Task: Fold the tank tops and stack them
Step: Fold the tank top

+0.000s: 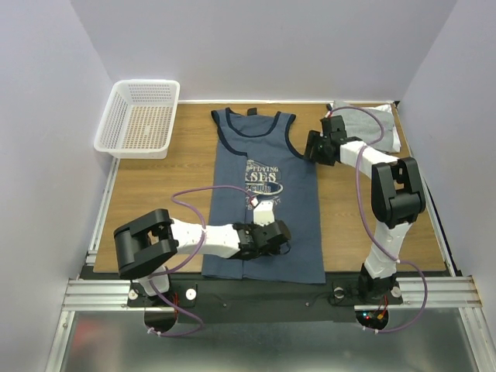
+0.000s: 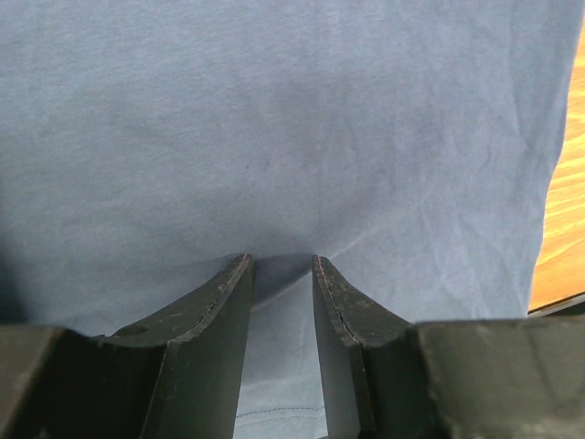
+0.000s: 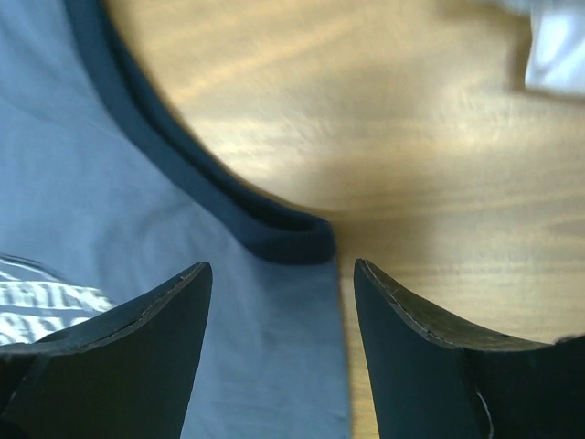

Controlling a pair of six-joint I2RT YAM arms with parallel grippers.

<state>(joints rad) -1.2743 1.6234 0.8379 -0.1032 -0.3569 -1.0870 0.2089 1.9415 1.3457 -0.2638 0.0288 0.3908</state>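
**A:** Where was the navy tank top (image 1: 263, 155)?

**B:** Flat on the table (image 1: 178, 155), centre, neck away from the bases, hem at the near edge. Its left side was already folded lengthwise over the middle. The grey and white folded tops (image 1: 372, 124) sat in the far right corner, well apart from it. The basket (image 1: 139, 116) was far left.

**A:** And the right gripper (image 1: 312, 147)?

**B:** Jaws wide apart and gripping nothing. In its wrist view they straddled the shirt's side edge just below the armhole trim (image 3: 183, 174), one finger over cloth, one over wood. My read is that it was set to pinch that edge for a lengthwise fold.

**A:** And the left gripper (image 1: 284, 235)?

**B:** Low over the lower body of the shirt. The fingers (image 2: 224, 302) had a narrow gap and their tips were pressed into the cloth, with creases running out from them. It could have been a pinch or just contact. I couldn't tell.

**A:** Why that spot?

**B:** Probably so both arms could take the same side and carry it across together.

**A:** Anything you couldn't see?

**B:** The left wrist covered part of the print (image 1: 262, 182). The hem line barely showed between the left fingers. The right wrist view was soft, and the white patch in its top corner was unreadable.
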